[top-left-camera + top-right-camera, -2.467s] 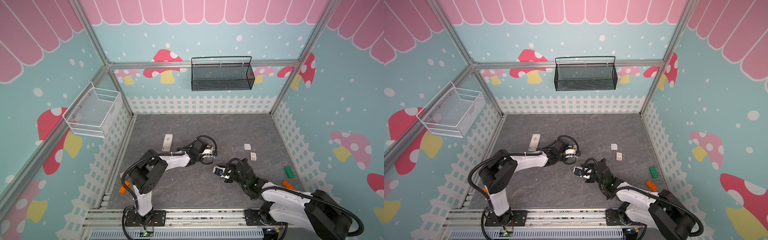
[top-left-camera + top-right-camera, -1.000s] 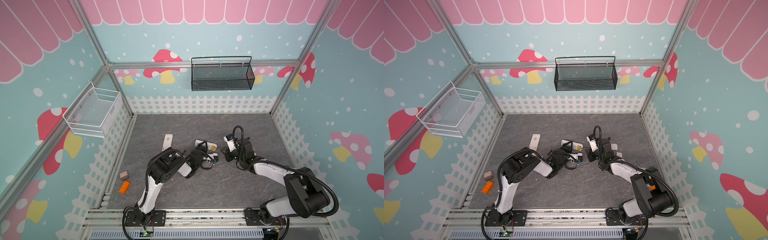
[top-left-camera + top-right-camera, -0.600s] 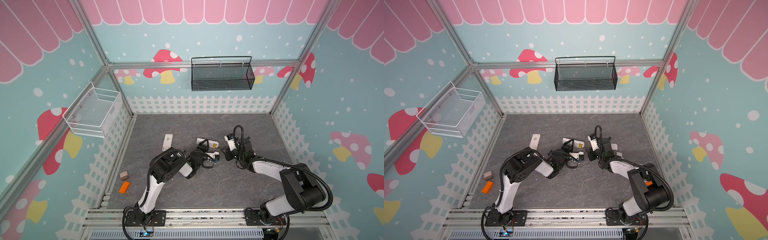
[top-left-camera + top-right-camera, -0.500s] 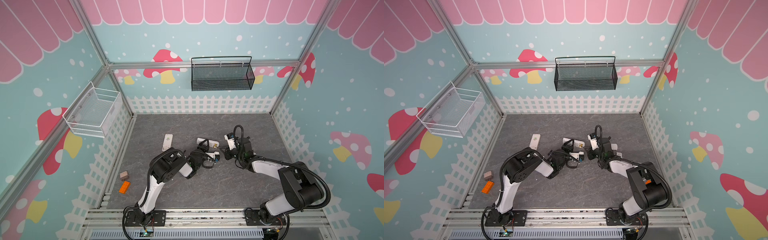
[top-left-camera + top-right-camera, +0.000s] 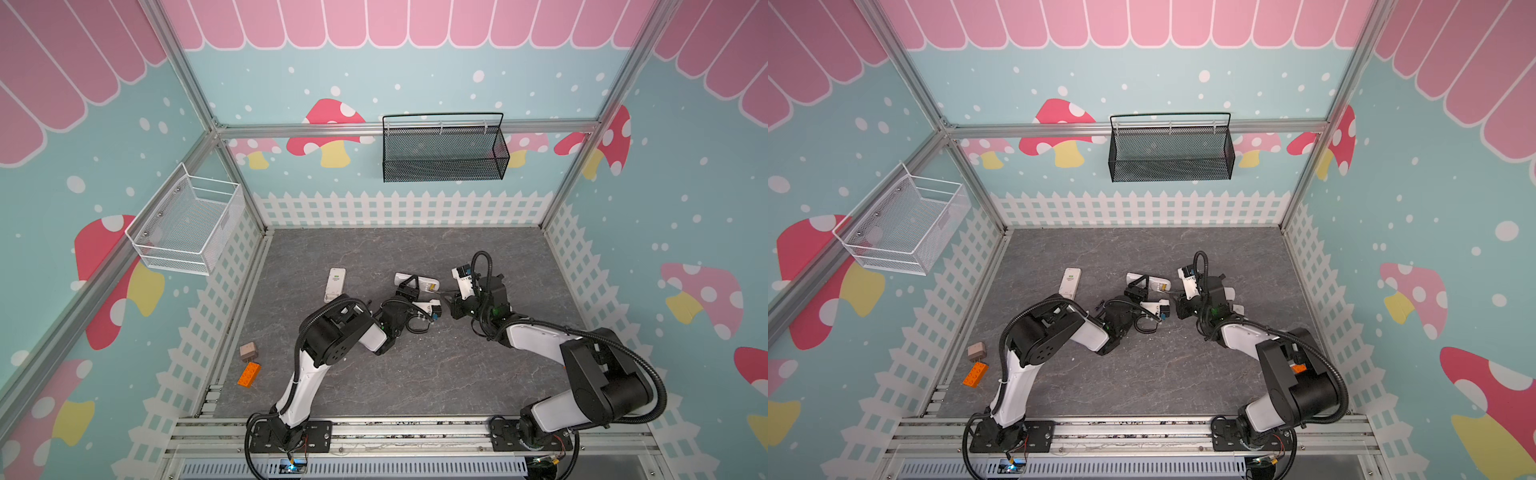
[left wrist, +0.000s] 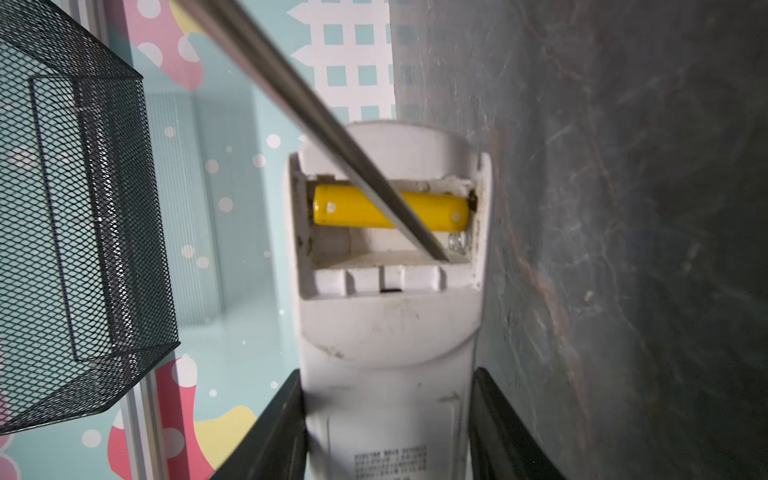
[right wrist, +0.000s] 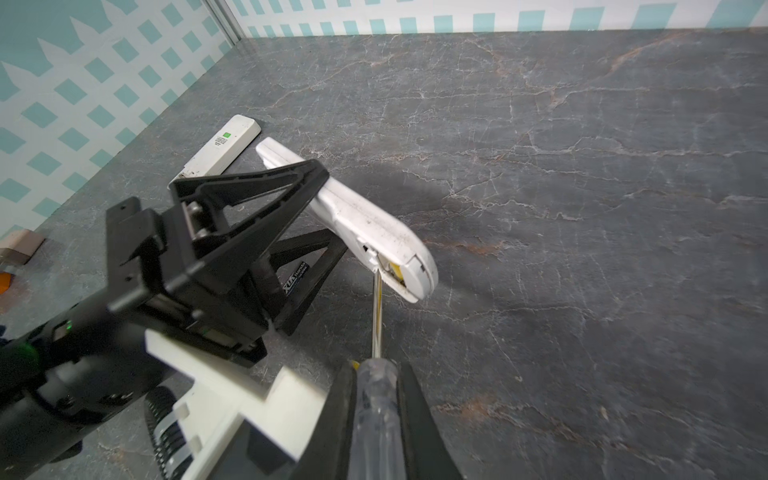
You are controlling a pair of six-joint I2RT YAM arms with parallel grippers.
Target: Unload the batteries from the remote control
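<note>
Yellow battery (image 6: 390,208), one, lying crosswise in open bay of remote (image 6: 386,332); remote clamped in left end effector (image 6: 386,424), tilted above counter (image 7: 582,166); right end effector (image 7: 376,390) clenched on screwdriver (image 7: 377,316), shaft crossing battery aslant, tip in empty slot just beside it.

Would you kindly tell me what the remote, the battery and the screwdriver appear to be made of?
The remote: white plastic, matte and scuffed, with moulded ribs beside the open bay.
The battery: glossy yellow wrap with bright highlights; what lies under it cannot be told.
The screwdriver: clear glossy plastic handle, see-through; its shaft looks like polished steel, grey with a sheen.
</note>
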